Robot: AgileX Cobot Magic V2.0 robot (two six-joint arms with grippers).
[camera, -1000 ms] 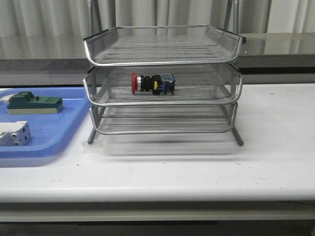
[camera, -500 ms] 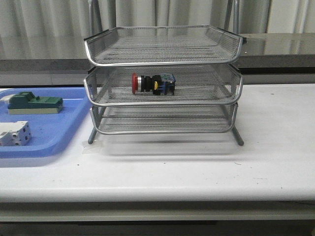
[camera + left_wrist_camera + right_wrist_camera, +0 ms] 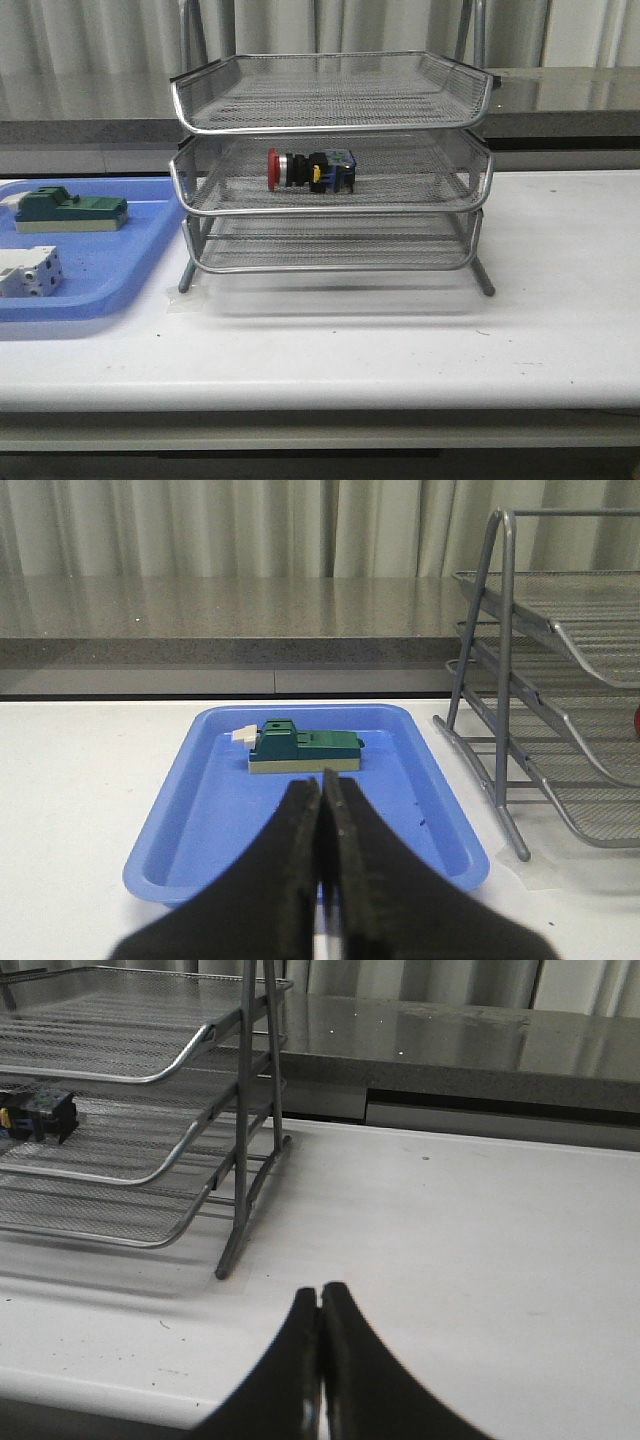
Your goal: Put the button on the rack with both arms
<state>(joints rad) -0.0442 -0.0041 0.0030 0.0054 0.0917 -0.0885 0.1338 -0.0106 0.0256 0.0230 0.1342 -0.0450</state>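
The button (image 3: pixel 310 170), with red head, silver collar and black and blue body, lies on its side on the middle tier of the silver wire-mesh rack (image 3: pixel 330 100). Its dark body shows in the right wrist view (image 3: pixel 38 1115) on that tier; a red sliver of it shows at the frame edge in the left wrist view (image 3: pixel 636 718). The rack shows in both wrist views (image 3: pixel 560 680) (image 3: pixel 150 1050). My left gripper (image 3: pixel 321 778) is shut and empty in front of the blue tray. My right gripper (image 3: pixel 320 1288) is shut and empty in front of the bare table, right of the rack. Neither arm shows in the front view.
A blue plastic tray (image 3: pixel 110 280) lies left of the rack, holding a green block (image 3: pixel 70 210) and a white block (image 3: pixel 28 272). The tray (image 3: pixel 200 810) and green block (image 3: pixel 303 750) also show in the left wrist view. A grey ledge (image 3: pixel 560 95) runs behind the table.
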